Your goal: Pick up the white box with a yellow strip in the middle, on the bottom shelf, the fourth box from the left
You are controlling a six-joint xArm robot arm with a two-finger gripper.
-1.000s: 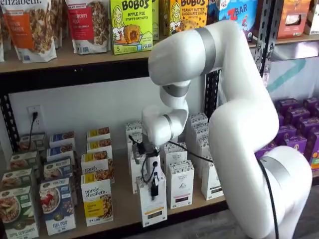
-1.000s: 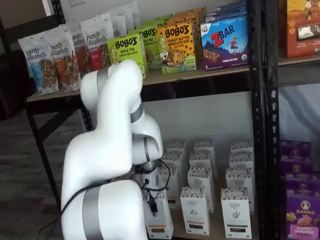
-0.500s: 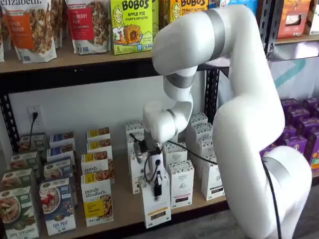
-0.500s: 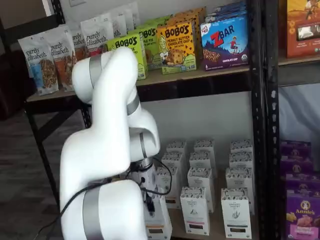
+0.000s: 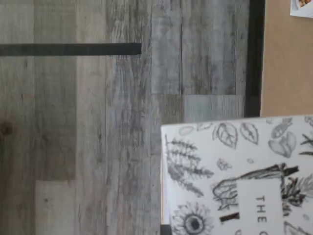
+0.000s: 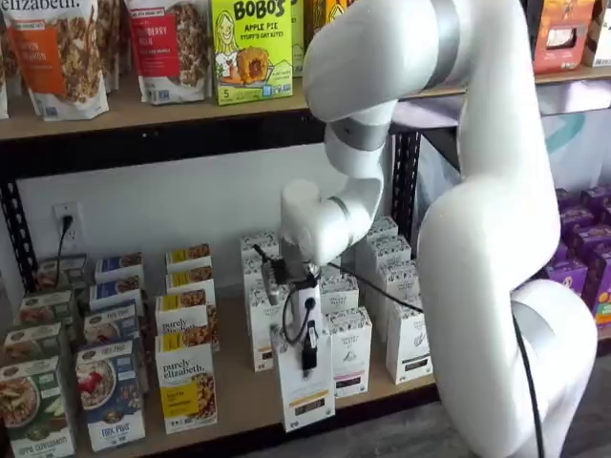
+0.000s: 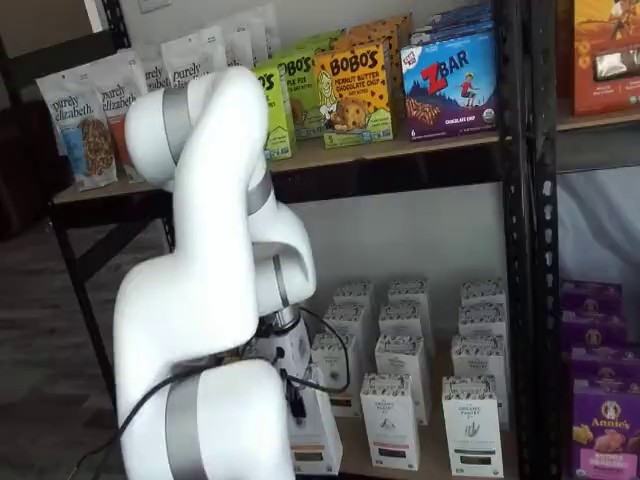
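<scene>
The gripper point(image 6: 307, 355) is clenched on the white box point(image 6: 307, 393), low in the centre of a shelf view, at the front edge of the bottom shelf point(image 6: 239, 386). Below, the wrist view shows a grey plank floor point(image 5: 98, 127). Compared with one second ago, the box sits further forward and to the right, away from its row point(image 6: 263, 324).
</scene>
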